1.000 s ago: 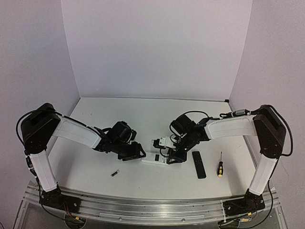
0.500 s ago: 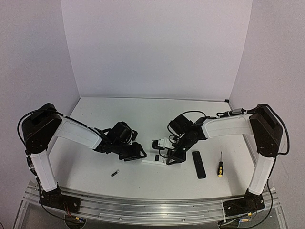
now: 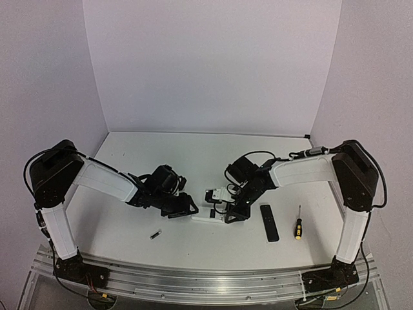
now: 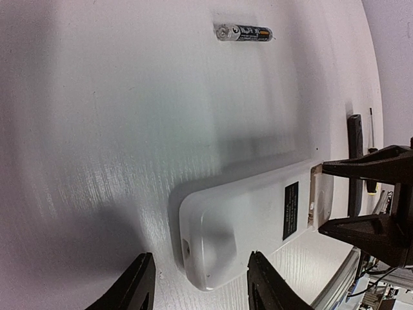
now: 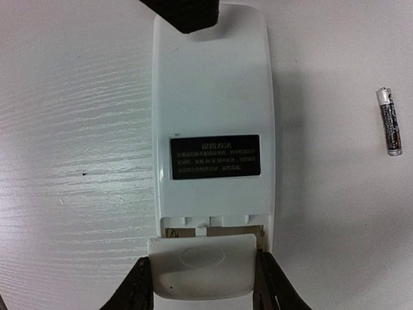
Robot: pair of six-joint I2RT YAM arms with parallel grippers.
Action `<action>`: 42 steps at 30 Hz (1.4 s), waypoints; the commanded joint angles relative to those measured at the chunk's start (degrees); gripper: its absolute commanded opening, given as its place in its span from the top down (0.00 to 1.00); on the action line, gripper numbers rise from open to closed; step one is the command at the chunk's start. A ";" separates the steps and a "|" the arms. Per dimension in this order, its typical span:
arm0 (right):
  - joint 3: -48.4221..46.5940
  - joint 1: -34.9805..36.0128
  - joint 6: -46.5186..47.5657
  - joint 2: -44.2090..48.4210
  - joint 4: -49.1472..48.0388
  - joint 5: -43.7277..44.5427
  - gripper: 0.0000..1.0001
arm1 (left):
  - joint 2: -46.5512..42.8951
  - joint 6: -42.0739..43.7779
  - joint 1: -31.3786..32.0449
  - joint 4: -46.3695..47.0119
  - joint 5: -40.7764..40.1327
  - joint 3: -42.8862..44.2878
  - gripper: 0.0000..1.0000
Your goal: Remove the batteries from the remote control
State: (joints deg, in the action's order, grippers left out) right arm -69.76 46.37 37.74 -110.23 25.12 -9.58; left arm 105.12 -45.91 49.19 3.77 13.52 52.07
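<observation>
One glossy white remote (image 5: 213, 97): right gripper (image 5: 202, 257) pinches its cover (image 5: 203, 274), left gripper (image 4: 200, 255) gapes astride.

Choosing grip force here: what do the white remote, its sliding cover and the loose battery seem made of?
The white remote looks like smooth moulded plastic with a soft sheen. The sliding cover seems to be the same white plastic. The loose battery has a dark printed wrap and a shiny, metal-looking end cap.

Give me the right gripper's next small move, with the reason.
Probably push the battery cover back onto the white remote to close it. The right gripper pinches the cover's sides, and it sits still partly slid out, showing a thin strip of compartment, so the remote is not closed yet.
</observation>
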 commanded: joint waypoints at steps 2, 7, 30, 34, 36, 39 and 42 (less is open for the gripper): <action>-2.39 -0.01 0.32 -0.83 0.82 0.64 0.77 | 1.57 0.69 0.12 -1.69 0.53 -1.13 0.51; -2.78 0.02 0.33 -1.38 0.95 1.37 0.77 | 2.09 0.74 0.14 -1.78 0.54 -0.76 0.51; -2.65 0.02 2.58 1.71 2.39 -0.20 0.76 | 4.57 2.83 0.17 -2.28 2.31 0.14 0.52; -2.64 -0.14 3.14 2.52 2.80 -0.55 0.76 | 5.59 2.98 0.15 -2.28 2.55 0.40 0.54; -2.94 -0.17 3.13 2.37 3.00 -0.39 0.76 | 6.08 3.15 0.15 -2.30 2.55 0.57 0.56; -3.41 -0.36 2.88 2.44 3.09 -0.24 0.76 | 6.85 3.50 0.15 -2.77 2.08 0.95 0.57; -3.76 -0.78 2.69 2.28 3.25 -0.42 0.76 | 7.58 3.79 0.15 -3.40 1.64 1.40 0.58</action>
State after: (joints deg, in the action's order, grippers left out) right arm -71.07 46.26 40.14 -110.32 27.14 -8.69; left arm 108.54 -43.27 49.19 7.68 16.51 53.83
